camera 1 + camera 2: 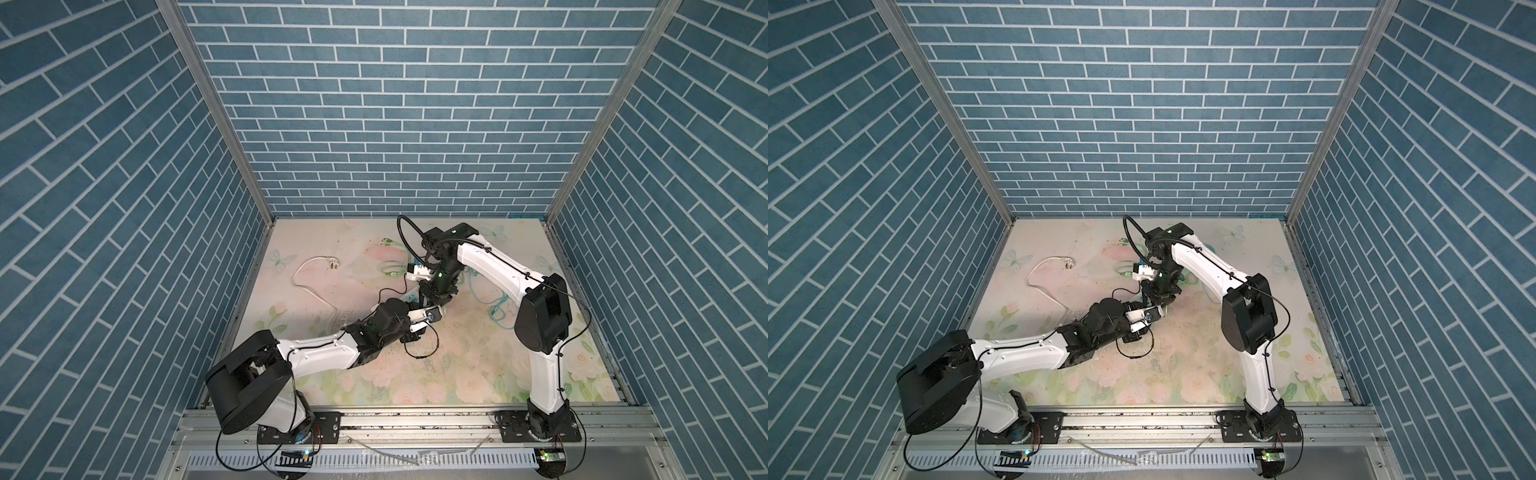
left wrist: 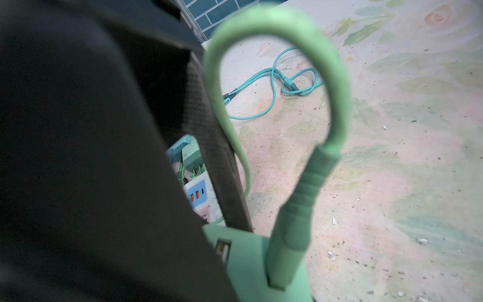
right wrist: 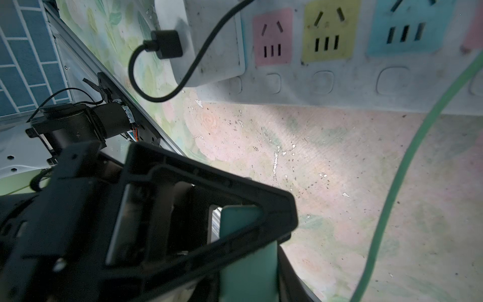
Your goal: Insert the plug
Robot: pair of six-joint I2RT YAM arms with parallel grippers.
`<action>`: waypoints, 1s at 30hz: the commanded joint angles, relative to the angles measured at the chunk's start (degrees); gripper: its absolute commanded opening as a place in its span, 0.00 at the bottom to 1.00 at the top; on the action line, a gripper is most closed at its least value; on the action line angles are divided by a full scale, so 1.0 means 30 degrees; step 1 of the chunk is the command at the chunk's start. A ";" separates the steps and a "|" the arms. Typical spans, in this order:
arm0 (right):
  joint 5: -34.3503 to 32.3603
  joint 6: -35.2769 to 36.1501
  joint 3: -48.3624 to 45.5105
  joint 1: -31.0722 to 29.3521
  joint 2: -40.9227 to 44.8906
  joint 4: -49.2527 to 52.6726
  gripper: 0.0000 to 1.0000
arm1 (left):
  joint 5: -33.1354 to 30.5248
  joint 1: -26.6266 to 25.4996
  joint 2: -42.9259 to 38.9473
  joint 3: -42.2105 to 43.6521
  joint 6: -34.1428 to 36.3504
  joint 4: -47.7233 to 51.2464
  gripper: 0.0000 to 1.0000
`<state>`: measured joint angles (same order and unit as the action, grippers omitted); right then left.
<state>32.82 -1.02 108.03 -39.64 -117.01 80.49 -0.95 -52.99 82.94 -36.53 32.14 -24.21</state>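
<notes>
Looks like the handover stage. Right tool (image 1: 434, 297) clamps the green plug (image 2: 251, 261) over mid-bench (image 1: 457, 374). Left tool (image 1: 438, 316) crowds it, now closed on it too. Next I need the prongs squared to a power strip (image 3: 339, 83) socket.

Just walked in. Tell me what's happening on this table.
Both arms meet mid-table over a green charger plug with its green cable attached. The right gripper is shut on it; the left gripper has just closed on it too. The power strip lies close by, its pink, yellow and blue sockets free, a white charger beside them. The plug is not in yet.
</notes>
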 commanded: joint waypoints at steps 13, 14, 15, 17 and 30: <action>-0.1271 -0.1945 -0.0458 -0.0075 0.2267 -0.1842 0.41 | 0.0313 0.0848 -0.0279 -0.0924 -0.2686 0.0377 0.22; -0.1330 -0.2056 -0.0472 -0.0050 0.2362 -0.1966 0.42 | 0.0324 0.0848 -0.0227 -0.0963 -0.2684 0.0463 0.22; -0.1330 -0.2160 -0.0472 0.0019 0.2453 -0.2013 0.43 | 0.0340 0.0870 -0.0181 -0.1019 -0.2681 0.0480 0.22; -0.1396 -0.2405 -0.0443 0.0029 0.2511 -0.2099 0.44 | 0.0316 0.0906 -0.0092 -0.1065 -0.2745 0.0554 0.21; -0.5568 -0.6130 -0.1322 0.1337 0.5182 -0.3507 0.51 | 0.0218 0.1316 -0.0462 -0.1039 -0.3500 0.0314 0.20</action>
<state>20.47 -15.25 105.49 -36.49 -105.71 70.59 0.32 -49.69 82.50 -38.15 23.31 -22.24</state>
